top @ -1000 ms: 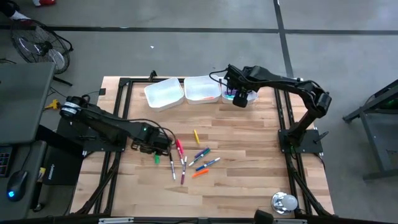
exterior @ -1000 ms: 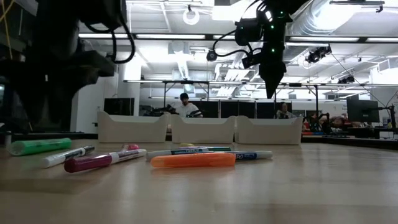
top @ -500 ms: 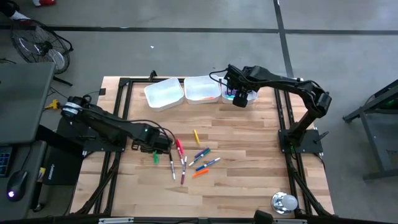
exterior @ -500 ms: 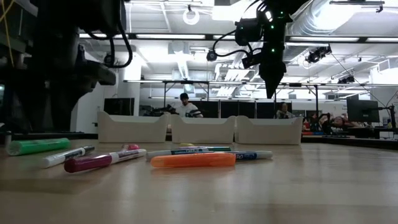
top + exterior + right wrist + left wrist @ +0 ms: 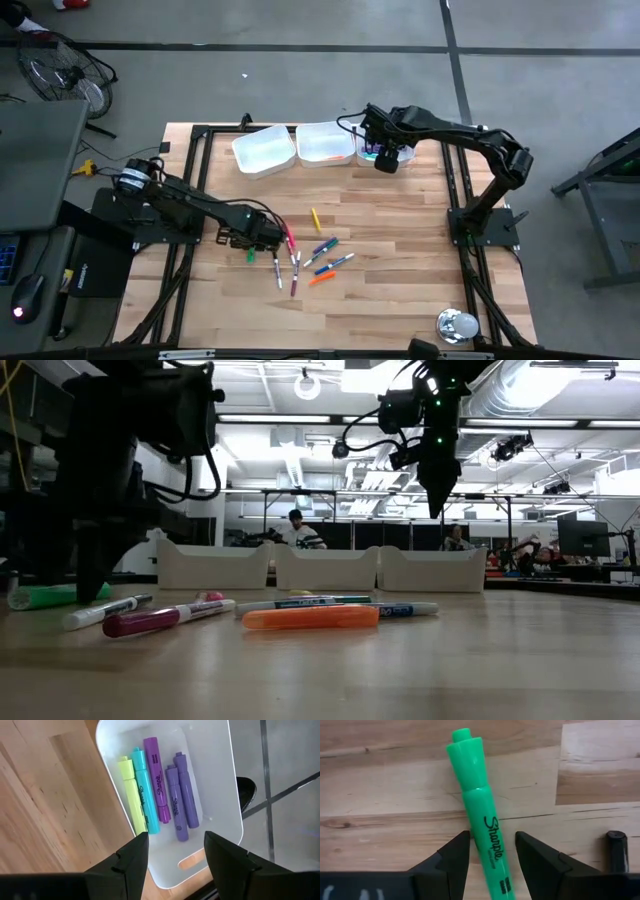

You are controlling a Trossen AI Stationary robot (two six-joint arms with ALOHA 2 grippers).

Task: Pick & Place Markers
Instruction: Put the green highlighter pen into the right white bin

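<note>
Left wrist view shows the left gripper [image 5: 492, 851] partly open astride the green marker [image 5: 480, 815] lying flat on the table [image 5: 380, 795], nothing gripped, apparently lined up to pinch it; the right gripper [image 5: 175, 851] hovers open and empty over a white tray [image 5: 220, 800] of sorted markers

Three trays [image 5: 265, 150] in a row along the table's [image 5: 400, 250] far edge. Loose markers [image 5: 320, 255] scattered near the table's middle, left gripper [image 5: 491, 855] astride one of them. Right gripper [image 5: 172, 851] above the rightmost tray [image 5: 220, 785], five markers inside.
</note>
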